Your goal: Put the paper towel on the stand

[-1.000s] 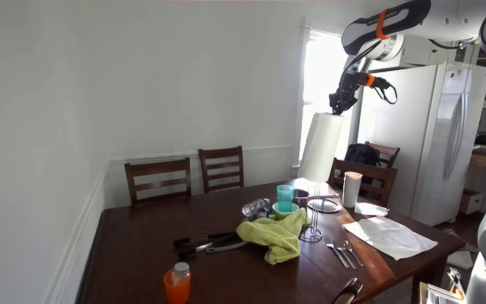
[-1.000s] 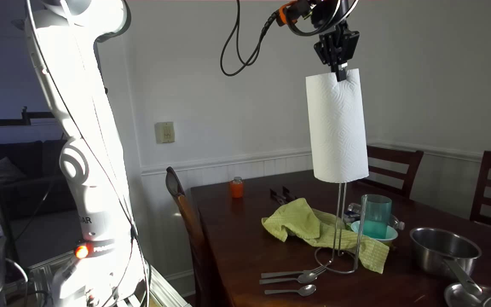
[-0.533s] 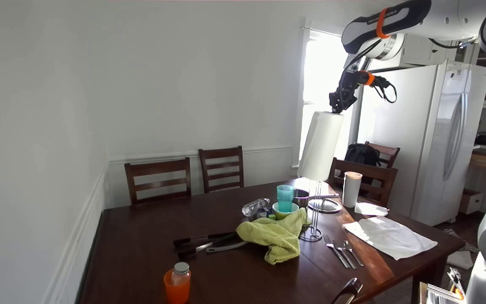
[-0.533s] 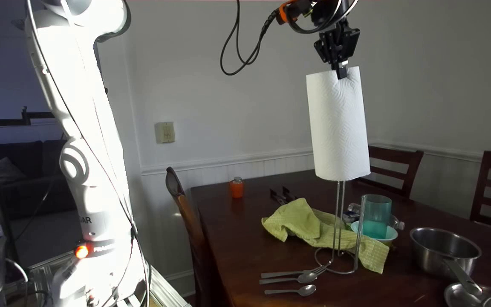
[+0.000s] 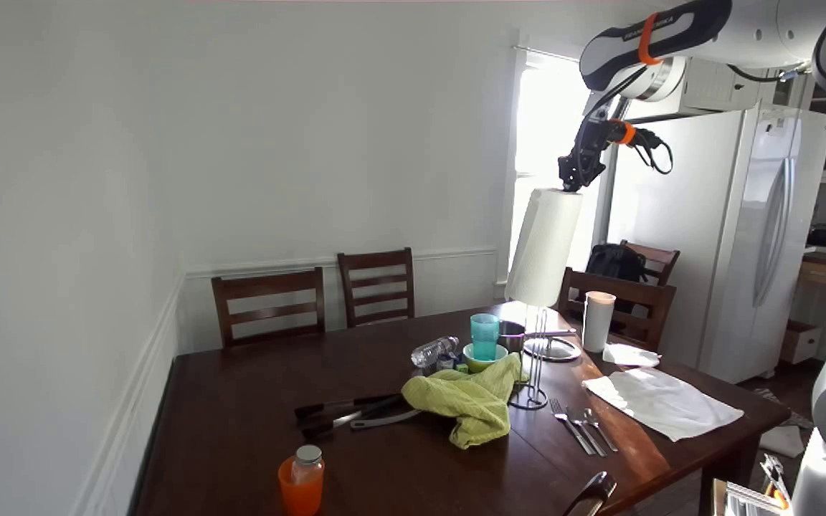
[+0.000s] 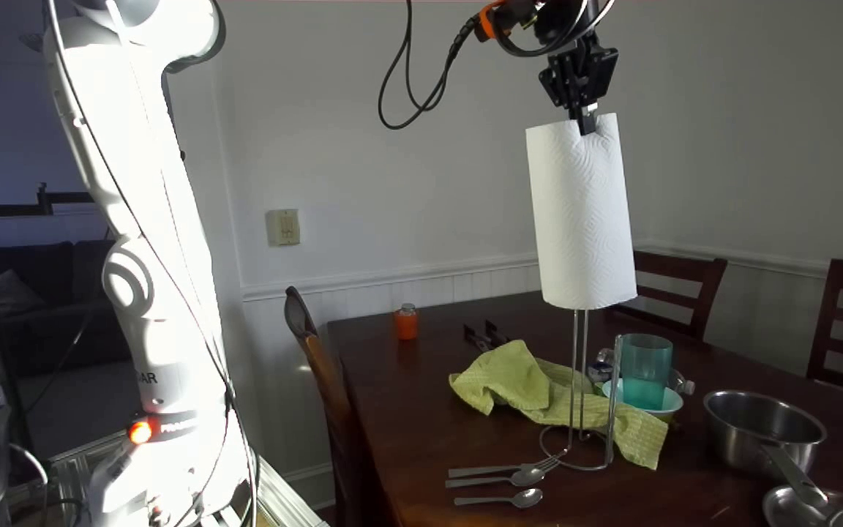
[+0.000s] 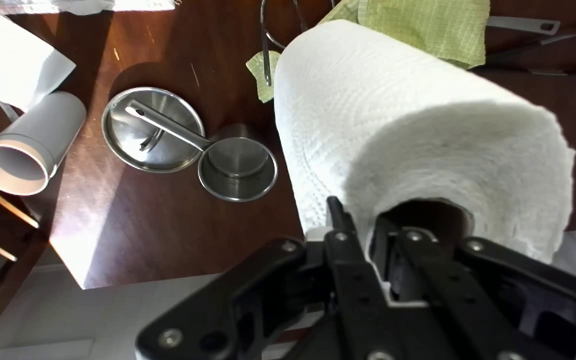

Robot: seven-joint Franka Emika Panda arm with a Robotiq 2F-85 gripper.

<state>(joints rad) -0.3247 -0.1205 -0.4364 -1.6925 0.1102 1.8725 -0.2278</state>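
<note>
In an exterior view, the fingers (image 6: 587,123) pinched the top rim of the paper towel (image 6: 581,219), denting it; the roll slanted down below them. This embossed white cylinder was well above the counter (image 6: 421,417), over the stand (image 6: 582,395), whose slim metal uprights rose from a wire ring. Whether an upright ran inside the roll I could not tell. An orange cup (image 6: 407,327) was near the counter's far left corner.

In an exterior view, the roll leaned more plainly. A rumpled green cloth (image 5: 467,405) lay beside the stand, and a white sheet (image 5: 664,403) toward the counter's right corner.

In the wrist view, the fingers were nearly together, the paper wall squeezed between them: one outside, the other in the hollow core. A round steel saucepan (image 7: 238,175) was left of the roll, toward a counter corner, its handle crossing a shiny lid (image 7: 168,152).
</note>
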